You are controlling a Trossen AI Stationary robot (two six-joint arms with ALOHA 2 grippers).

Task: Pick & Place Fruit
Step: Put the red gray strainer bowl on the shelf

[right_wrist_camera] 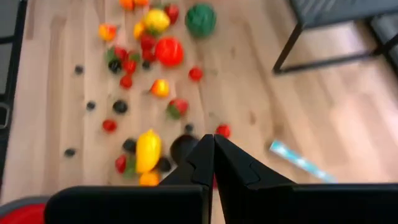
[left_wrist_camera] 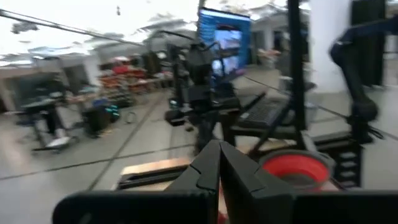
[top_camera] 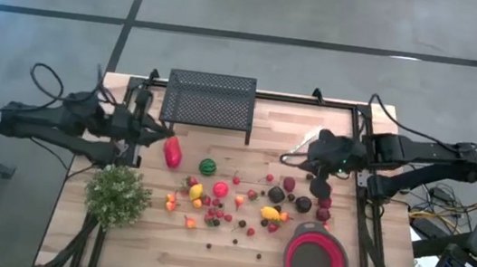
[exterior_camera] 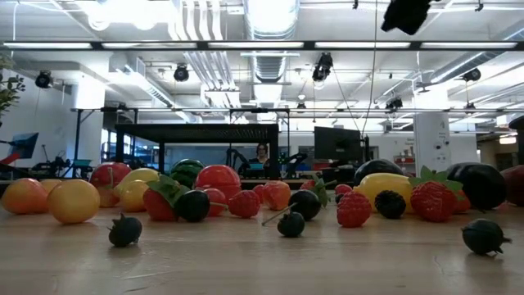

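Here the fruit [top_camera: 239, 202] lies scattered loose across the middle of the wooden desk [top_camera: 160, 252], a spread of small red, yellow, orange and dark pieces, with a striped green melon [top_camera: 207, 166] toward the rack side and one larger red piece [top_camera: 172, 152] set apart at the left end of the spread. The high view alone gives this layout whole; the low view, level with the desk top, shows the same pieces lined up side by side, dark berries [exterior_camera: 124, 231] nearest the camera and the rounder red and yellow ones behind them. The right wrist view looks down on the spread, picking out a long yellow piece [right_wrist_camera: 148, 149] and a pale blue-and-white strip [right_wrist_camera: 298, 160] lying on bare wood apart from the fruit. A red collapsible bowl [top_camera: 316, 262] sits at the near right corner of the desk, a bushy green plant [top_camera: 118, 194] at the near left, and a black mesh rack [top_camera: 209, 103] stands along the far edge. The left gripper [top_camera: 164, 133] hangs beside the larger red piece, its fingers [left_wrist_camera: 214, 171] pressed together on nothing in its own wrist view. The right gripper [top_camera: 295, 159] hovers above the right end of the spread, its fingers [right_wrist_camera: 211, 158] likewise closed and holding nothing.
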